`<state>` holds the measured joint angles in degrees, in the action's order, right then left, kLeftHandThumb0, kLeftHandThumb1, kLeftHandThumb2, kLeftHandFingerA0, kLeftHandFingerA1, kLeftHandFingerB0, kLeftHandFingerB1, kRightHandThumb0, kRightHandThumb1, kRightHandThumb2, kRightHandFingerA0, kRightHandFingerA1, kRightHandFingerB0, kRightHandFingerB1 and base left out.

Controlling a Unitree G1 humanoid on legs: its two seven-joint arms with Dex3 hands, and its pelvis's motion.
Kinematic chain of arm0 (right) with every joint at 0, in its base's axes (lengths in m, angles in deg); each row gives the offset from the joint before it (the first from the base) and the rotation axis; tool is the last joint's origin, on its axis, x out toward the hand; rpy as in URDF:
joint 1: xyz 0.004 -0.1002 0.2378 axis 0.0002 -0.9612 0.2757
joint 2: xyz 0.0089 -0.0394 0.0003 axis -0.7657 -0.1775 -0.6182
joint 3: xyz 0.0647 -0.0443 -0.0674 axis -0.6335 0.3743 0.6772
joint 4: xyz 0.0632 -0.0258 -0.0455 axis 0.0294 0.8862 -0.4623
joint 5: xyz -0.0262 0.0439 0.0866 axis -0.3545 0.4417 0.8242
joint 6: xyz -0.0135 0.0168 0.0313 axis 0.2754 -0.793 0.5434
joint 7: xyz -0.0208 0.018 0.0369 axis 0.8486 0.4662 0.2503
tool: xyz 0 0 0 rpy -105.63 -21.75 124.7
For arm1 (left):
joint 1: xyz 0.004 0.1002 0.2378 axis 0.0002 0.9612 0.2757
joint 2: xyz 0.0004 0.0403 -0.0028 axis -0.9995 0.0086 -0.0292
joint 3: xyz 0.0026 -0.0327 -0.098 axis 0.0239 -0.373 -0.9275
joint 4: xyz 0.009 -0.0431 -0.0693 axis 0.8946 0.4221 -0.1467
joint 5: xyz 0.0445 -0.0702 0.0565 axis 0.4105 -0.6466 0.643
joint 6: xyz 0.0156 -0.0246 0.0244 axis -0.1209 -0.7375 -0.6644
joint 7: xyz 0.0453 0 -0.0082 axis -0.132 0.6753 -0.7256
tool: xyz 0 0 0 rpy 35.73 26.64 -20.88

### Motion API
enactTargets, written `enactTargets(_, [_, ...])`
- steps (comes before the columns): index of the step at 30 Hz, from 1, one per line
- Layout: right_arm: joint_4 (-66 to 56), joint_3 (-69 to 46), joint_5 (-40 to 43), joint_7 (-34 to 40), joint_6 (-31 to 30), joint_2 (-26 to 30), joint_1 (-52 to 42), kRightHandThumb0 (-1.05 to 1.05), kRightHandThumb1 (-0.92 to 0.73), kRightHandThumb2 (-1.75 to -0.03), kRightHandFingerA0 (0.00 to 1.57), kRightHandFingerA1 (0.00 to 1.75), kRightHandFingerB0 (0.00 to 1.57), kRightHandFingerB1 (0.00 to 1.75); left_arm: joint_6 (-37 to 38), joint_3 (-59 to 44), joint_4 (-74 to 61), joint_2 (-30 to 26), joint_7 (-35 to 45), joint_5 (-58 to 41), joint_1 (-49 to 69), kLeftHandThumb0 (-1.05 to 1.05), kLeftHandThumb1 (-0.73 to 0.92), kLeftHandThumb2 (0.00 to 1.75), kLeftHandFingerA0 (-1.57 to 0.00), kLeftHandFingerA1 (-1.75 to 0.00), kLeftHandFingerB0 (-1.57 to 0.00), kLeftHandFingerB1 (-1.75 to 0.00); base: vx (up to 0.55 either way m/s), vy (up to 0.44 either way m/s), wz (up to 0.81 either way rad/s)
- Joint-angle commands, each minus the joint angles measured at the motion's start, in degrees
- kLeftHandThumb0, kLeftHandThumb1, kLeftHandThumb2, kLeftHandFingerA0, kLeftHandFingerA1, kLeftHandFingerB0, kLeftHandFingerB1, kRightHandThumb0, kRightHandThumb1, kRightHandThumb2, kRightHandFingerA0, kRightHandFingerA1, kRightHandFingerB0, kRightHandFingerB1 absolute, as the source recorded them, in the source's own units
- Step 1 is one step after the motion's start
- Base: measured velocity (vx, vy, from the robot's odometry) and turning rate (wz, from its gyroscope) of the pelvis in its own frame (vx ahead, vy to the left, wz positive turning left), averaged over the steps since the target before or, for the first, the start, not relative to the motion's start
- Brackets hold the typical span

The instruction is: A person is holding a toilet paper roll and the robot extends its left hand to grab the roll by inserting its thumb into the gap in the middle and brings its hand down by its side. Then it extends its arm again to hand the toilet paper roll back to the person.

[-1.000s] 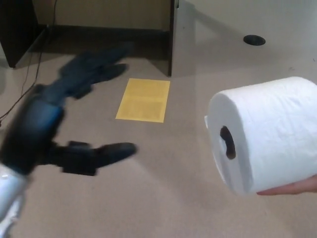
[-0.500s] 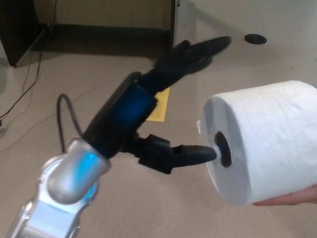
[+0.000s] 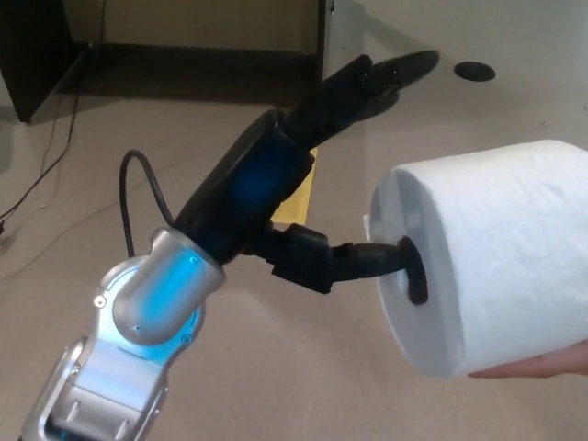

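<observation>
With its thumb in the toilet paper roll's (image 3: 487,266) core, the left hand (image 3: 303,197), fingers spread above, could lose it unless they clamp.

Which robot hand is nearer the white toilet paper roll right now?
Left. The left hand has its thumb in the white toilet paper roll's dark core hole; the right hand isn't in view.

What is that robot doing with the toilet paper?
A person's hand holds a big white toilet paper roll up from below. The robot's left hand reaches toward it, and its thumb pokes into the hole in the middle. Its two fingers stick out above the roll, not closed on it. The robot isn't holding it yet.
</observation>
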<state>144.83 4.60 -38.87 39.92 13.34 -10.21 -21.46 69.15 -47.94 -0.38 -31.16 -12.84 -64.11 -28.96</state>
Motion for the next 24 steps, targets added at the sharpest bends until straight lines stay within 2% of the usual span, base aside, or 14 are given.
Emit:
enactTargets(1, [0.11, -0.16, 0.14, -0.77, -1.05, 0.95, 0.30, -0.33, -0.65, -0.59, 0.63, 0.52, 0.45, 0.37, 0.34, -0.71, 1.04, -0.64, 0.34, 1.73, -0.48, -0.50, 0.37, 0.62, -0.22, -0.41, -0.09, -0.32, 0.00, 0.000, 0.00])
enactTargets(9, [0.21, -0.09, 0.01, -1.19, -1.32, 1.05, 0.43, -0.34, -0.64, -0.59, 0.65, 0.53, 0.47, 0.36, 1.83, -0.34, 1.44, 0.40, -0.07, 1.80, 0.41, -0.49, 0.37, 0.61, -0.21, -0.40, -0.09, -0.32, 0.00, 0.000, 0.00])
enactTargets(17, [-0.01, 0.20, -0.25, -1.72, -1.37, 1.31, 0.48, -0.34, -0.65, -0.59, 0.64, 0.53, 0.46, 0.36, -2.30, 1.88, -0.40, 2.07, -0.39, 4.14, 0.41, -0.49, 0.37, 0.61, -0.20, -0.39, -0.09, -0.30, 0.00, 0.000, 0.00])
enactTargets(24, [0.05, -0.04, 0.03, -2.64, -2.20, 1.20, 1.61, -0.32, -0.65, -0.59, 0.63, 0.51, 0.46, 0.36, -0.72, 2.64, 1.78, 4.34, -1.25, 5.32, -0.78, -0.45, 0.36, 0.60, -0.22, -0.40, -0.08, -0.33, 0.00, 0.000, 0.00])
